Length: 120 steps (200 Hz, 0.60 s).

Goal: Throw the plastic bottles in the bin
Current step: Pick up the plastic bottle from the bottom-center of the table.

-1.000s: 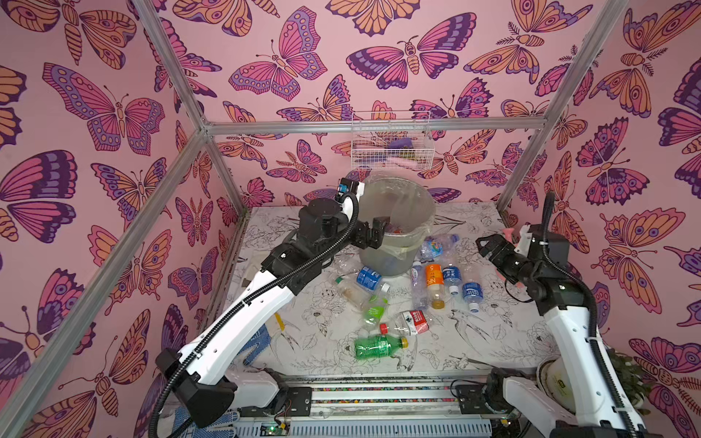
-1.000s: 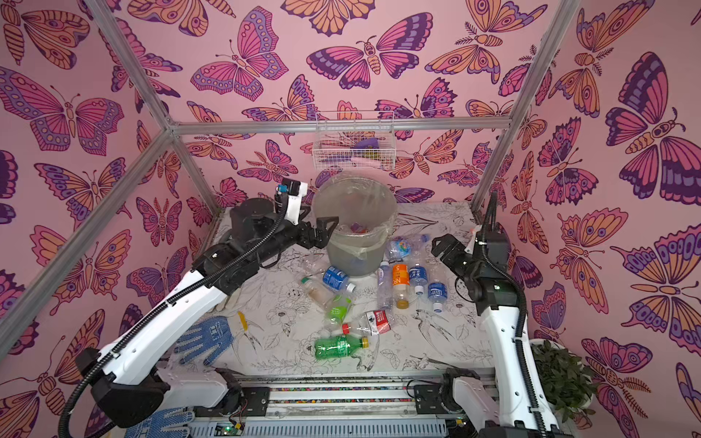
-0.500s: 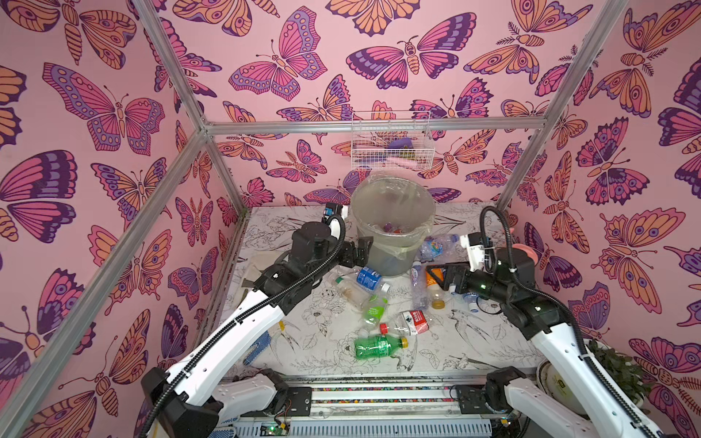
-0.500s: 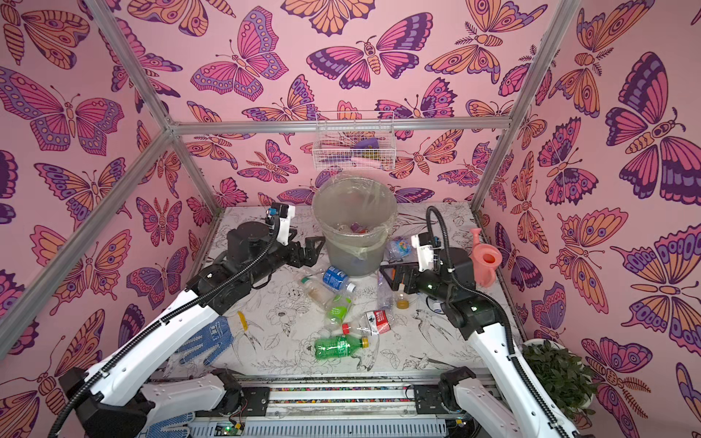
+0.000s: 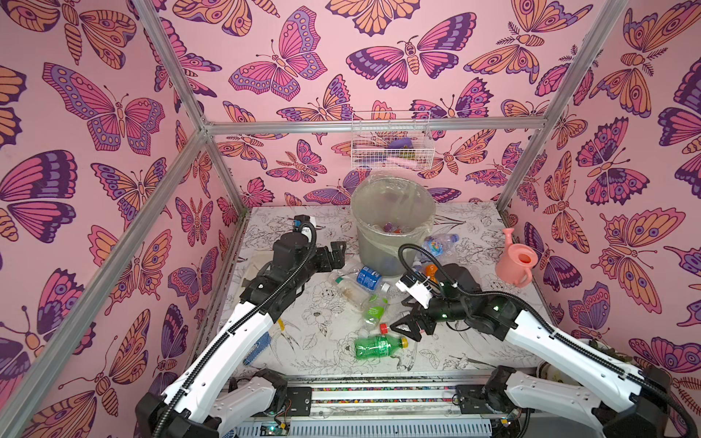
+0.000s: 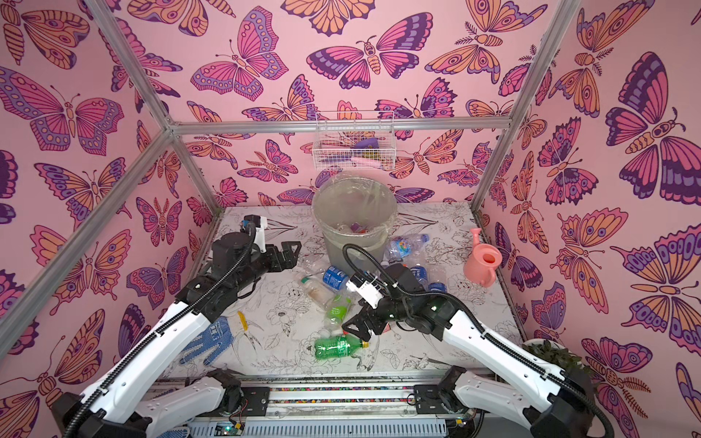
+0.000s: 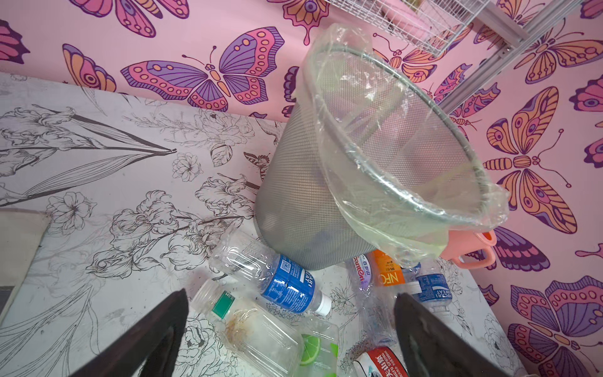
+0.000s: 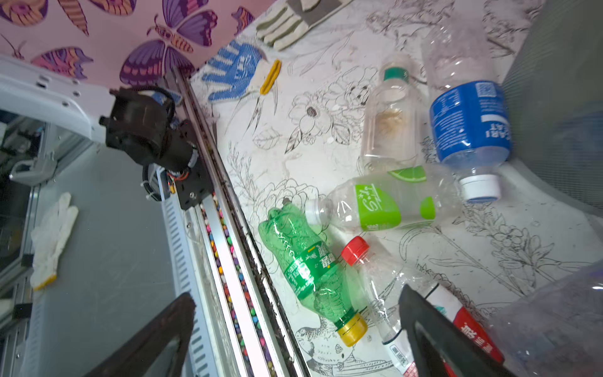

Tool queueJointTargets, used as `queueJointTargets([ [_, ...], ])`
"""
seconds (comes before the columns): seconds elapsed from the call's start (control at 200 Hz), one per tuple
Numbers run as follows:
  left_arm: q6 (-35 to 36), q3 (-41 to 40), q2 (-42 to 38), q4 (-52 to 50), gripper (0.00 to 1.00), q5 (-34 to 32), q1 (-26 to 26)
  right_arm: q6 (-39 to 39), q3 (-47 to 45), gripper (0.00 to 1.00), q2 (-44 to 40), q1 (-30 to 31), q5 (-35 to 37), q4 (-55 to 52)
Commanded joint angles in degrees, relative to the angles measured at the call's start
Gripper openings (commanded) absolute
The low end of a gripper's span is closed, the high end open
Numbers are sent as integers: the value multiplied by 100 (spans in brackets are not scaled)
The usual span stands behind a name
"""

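The grey mesh bin (image 5: pixel 375 250) (image 6: pixel 341 250) (image 7: pixel 300 196) with a clear liner stands at the back of the table, several bottles inside it. More plastic bottles lie in front of it: a blue-labelled one (image 5: pixel 368 278) (image 7: pixel 287 284) (image 8: pixel 470 124), a green-labelled one (image 5: pixel 373 309) (image 8: pixel 378 205), a green-tinted one (image 5: pixel 375 346) (image 6: pixel 337 347) (image 8: pixel 306 261) and a red-capped one (image 8: pixel 391 287). My left gripper (image 5: pixel 337 256) (image 6: pixel 290 254) (image 7: pixel 290 295) hangs open and empty left of the bin. The right gripper (image 5: pixel 406 322) (image 6: pixel 358 322) (image 8: pixel 295 293) is open above the green-tinted bottle's yellow cap.
A pink watering can (image 5: pixel 517 265) stands at the right wall. A white wire basket (image 5: pixel 390 144) hangs on the back wall above the bin. A blue glove (image 6: pixel 210 339) and a yellow tool (image 6: pixel 242 320) lie at the front left. More bottles (image 5: pixel 440 242) lie right of the bin.
The right arm has swung from the right wall down and leftward over the front bottles. The left gripper has drawn back from the bin's rim and lowered. Both stayed open.
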Motion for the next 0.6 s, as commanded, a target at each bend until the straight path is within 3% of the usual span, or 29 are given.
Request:
queueJointTargets([
  [0.0, -197, -154, -138, 70, 100, 76, 134, -609, 46, 100, 194, 302, 325, -332],
  [0.165, -254, -222, -219, 71, 100, 141, 251, -787, 138, 96, 667, 849, 911, -476],
  [0.596, -371, -429, -438, 64, 100, 144, 350, -972, 396, 91, 1727, 1570, 1393, -443],
])
